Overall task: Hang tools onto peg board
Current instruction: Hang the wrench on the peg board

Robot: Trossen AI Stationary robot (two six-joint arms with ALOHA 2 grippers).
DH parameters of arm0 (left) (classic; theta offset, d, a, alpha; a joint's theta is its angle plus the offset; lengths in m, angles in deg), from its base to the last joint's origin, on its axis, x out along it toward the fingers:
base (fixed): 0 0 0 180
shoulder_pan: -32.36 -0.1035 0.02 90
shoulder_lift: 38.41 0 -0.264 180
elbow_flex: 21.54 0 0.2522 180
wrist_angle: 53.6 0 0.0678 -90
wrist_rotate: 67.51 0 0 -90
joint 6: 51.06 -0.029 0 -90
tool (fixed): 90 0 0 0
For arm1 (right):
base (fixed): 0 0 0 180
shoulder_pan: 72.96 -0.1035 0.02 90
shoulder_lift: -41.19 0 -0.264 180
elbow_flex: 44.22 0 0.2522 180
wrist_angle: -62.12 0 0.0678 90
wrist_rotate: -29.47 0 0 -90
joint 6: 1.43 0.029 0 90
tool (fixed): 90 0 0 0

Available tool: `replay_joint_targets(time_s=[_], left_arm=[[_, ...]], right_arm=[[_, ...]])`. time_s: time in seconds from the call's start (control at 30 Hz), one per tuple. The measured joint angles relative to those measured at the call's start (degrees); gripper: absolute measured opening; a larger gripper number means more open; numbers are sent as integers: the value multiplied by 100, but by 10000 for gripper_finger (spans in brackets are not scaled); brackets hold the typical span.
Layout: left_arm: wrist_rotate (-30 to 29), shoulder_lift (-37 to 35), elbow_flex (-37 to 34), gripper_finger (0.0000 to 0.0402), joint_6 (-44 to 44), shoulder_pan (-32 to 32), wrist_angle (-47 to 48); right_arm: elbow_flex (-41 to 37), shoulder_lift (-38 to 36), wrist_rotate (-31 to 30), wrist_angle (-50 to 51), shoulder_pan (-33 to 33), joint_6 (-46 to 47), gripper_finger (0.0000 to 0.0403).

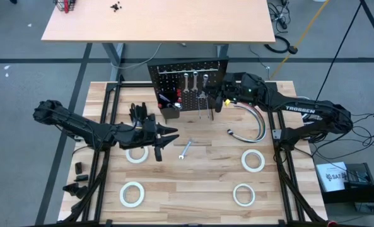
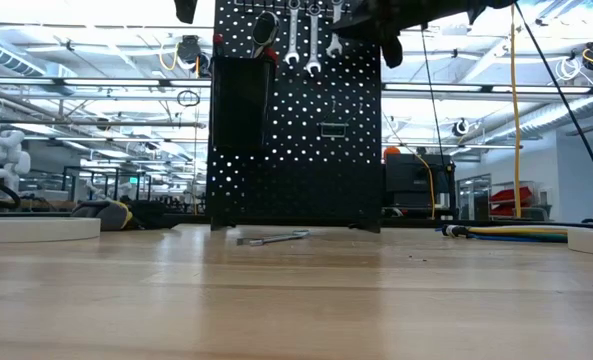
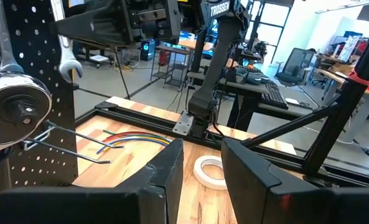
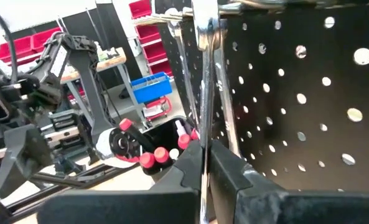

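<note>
Black hole-dotted peg board [image 1: 190,75], silver wrenches [image 1: 196,82], white tape rolls [image 1: 253,161].

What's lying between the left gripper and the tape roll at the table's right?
One wrench on bare table, between left gripper and tape roll; the high view shows it.

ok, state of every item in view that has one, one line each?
right gripper: shut on a wrench at the peg board
held wrench: upright against the peg board, near the hooks
left gripper: open, empty, in front of the board
hung wrenches: hanging on the board
loose wrench: flat on the table
tape rolls: four, flat on the table
screwdrivers: standing in the bin
</note>
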Motion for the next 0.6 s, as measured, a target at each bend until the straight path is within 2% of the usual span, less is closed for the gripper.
replay_joint_targets(time_s=[0.47, 0.6], left_arm=[[2, 0, 0, 112, -2, 0, 8], [2, 0, 0, 112, -4, 0, 57]], right_arm=[[-7, 9, 24, -5, 282, 282, 6], [-7, 4, -33, 57, 284, 199, 23]])
